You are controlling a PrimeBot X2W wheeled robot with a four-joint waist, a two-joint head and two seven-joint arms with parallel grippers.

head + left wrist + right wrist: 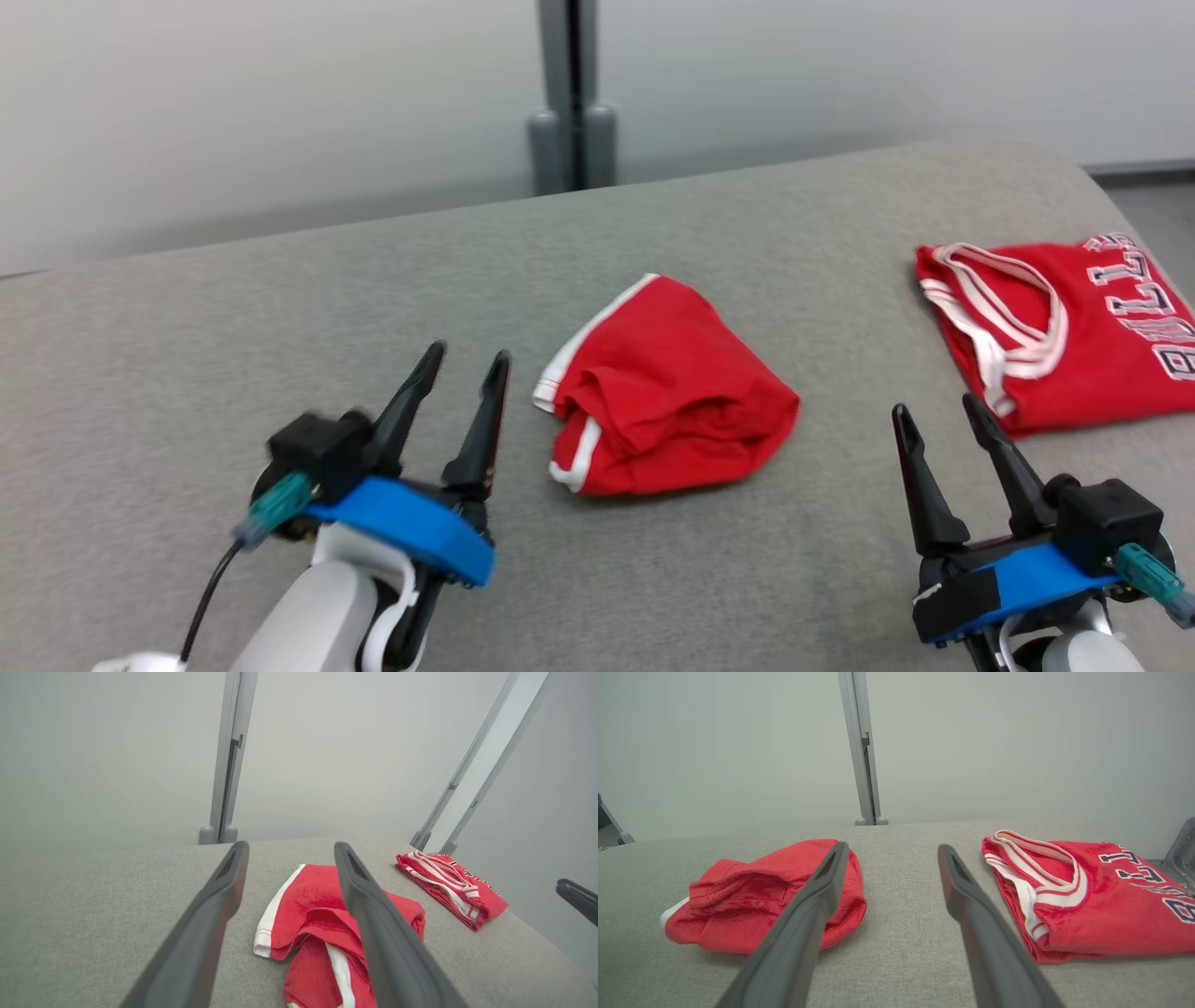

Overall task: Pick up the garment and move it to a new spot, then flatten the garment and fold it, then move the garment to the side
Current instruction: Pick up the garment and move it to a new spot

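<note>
Matt cloth garment (667, 392); felt-like table (280, 327)

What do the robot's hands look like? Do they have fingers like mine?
Not quite like yours! Each hand is a gripper with two long, pointy black fingers. The left gripper and right gripper each wear a bright blue plastic band and carry a black box with a teal plug. A thin black cable hangs from the left plug. The forearms are smooth and white.
</note>
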